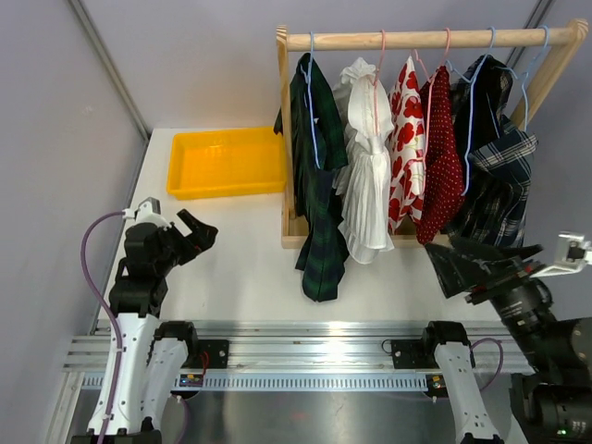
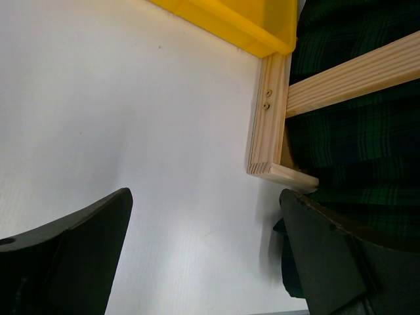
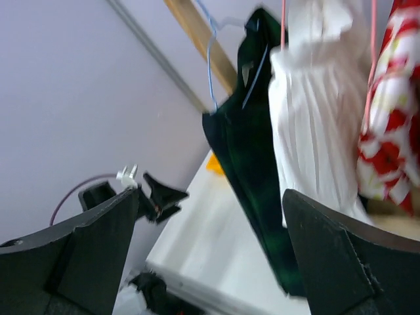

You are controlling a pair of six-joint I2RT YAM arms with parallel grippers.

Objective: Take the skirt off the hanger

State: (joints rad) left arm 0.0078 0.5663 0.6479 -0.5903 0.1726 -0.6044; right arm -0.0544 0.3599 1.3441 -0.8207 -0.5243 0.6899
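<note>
Hands wide apart and empty: left hand over table, right hand near rack.

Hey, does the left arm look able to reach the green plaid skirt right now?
Probably yes. The left gripper is open, with only table between it and the green plaid skirt hanging leftmost; just the wooden post stands close.

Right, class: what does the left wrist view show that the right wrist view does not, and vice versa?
Only the left wrist view: the base corner of the light wooden clothes rack. Only the right wrist view: the thin blue hanger, the white pleated garment, the red-and-white patterned garment and the left pincer, open. Both: the dark green tartan garment, the white table and the yellow plastic tray.
</note>
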